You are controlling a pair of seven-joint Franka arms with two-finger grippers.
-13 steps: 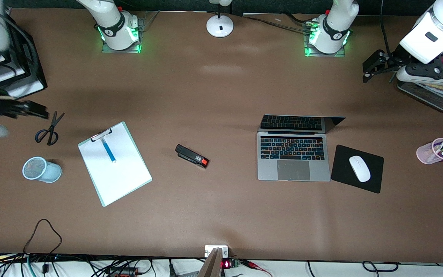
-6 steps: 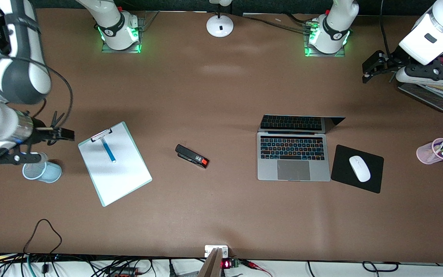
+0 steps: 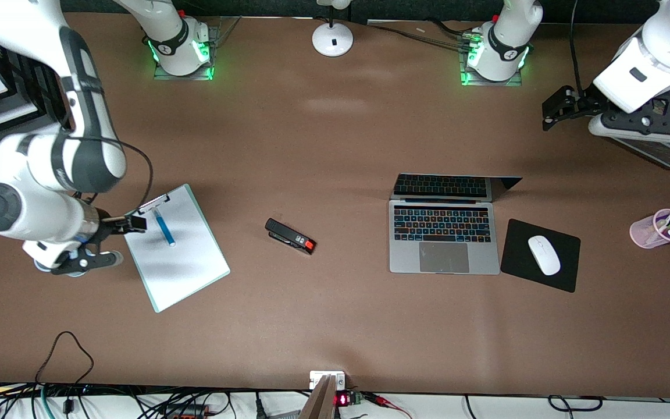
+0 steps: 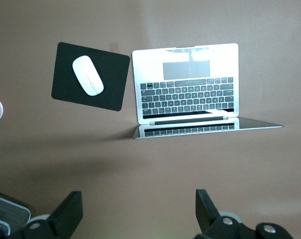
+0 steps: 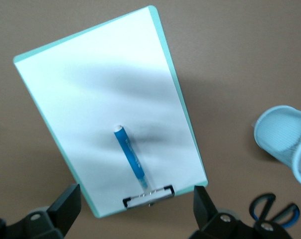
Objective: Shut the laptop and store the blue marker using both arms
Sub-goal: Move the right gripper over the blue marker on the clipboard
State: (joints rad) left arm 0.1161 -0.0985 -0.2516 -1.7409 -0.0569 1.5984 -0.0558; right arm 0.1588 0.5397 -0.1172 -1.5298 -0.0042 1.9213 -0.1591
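Neither half of the task is done, as far as things lie now — both arms appear merely to be approaching. Taking the laptop [image 3: 443, 230] as landmark: it sits open, its lid upright; the black mouse pad [image 3: 540, 255] lies just beside it, toward the left arm's end of the table. Well apart from the laptop, toward the right arm's end, the blue marker [image 3: 164, 226] lies on the clipboard [image 3: 173, 247], not yet stored; the right gripper [image 3: 131, 223] hovers over the clipboard's edge, jaws wide and empty. The left gripper [image 3: 551, 110] hangs over bare table above the laptop's lid side — jaws spread, holding nothing.
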